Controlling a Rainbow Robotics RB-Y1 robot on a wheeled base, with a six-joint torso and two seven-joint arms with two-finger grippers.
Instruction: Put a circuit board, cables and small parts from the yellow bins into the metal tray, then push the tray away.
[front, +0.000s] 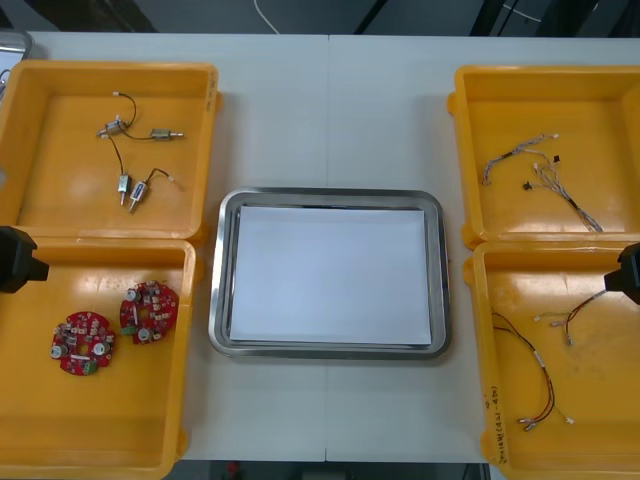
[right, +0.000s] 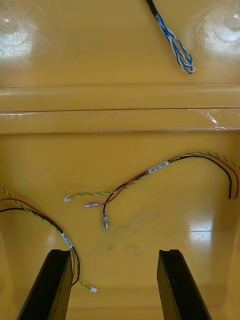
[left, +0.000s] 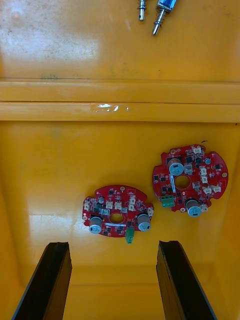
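- Above the near-left yellow plastic bin (front: 100, 430), the left gripper (left: 114, 245) hovers, spread wide, over round red circuit boards (left: 117, 217).
- Right gripper (right: 115, 252), also spread, overhangs red-and-yellow cables (right: 150, 172).
- White-lined metal tray (front: 215, 300) holds nothing; first pick probably means lowering onto one board.

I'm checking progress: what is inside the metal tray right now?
Inside the metal tray lies a white sheet that covers nearly its whole floor, with nothing resting on it. The floor beneath the sheet is hidden.
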